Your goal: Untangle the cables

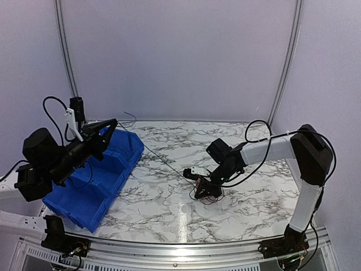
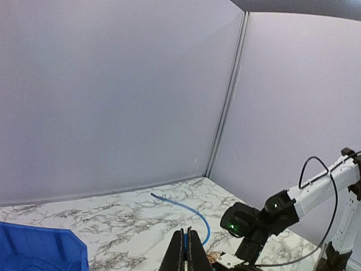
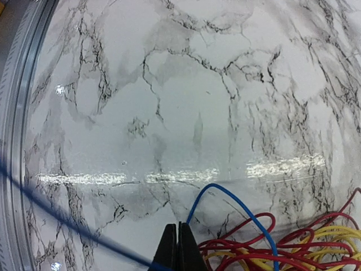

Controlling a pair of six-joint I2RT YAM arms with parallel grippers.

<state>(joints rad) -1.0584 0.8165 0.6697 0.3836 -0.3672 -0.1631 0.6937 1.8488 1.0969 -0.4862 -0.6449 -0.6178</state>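
Pinching shut low over the near-middle of the marble table (image 1: 163, 217): the right gripper (image 3: 177, 227), jaws pressed together and seemingly nipping the blue cable (image 3: 213, 185) just at the point of exit from the tangle (image 1: 210, 193). Lying bunched beside those fingertips on the tabletop: red and yellow loops of the cables (image 3: 293, 248), crossing one another, not yet parted.

Stretching taut from there, up and leftward across the table toward the blue bin (image 1: 79, 197). Clenching on that same blue strand farther back: the left gripper (image 2: 186, 231), raised over the far end of the bin, jaws closed with the wire coming out between them. Curling free beyond that grip and arching toward the far edge of the table: the loose blue end.

Judging progress: drawing one cable mostly out of the bunch, though probably not freeing it fully, with the near part looking hooked among the red loops. Leaving the red, the yellow and any darker strands too fine to make out, all waiting to be separated one by one.
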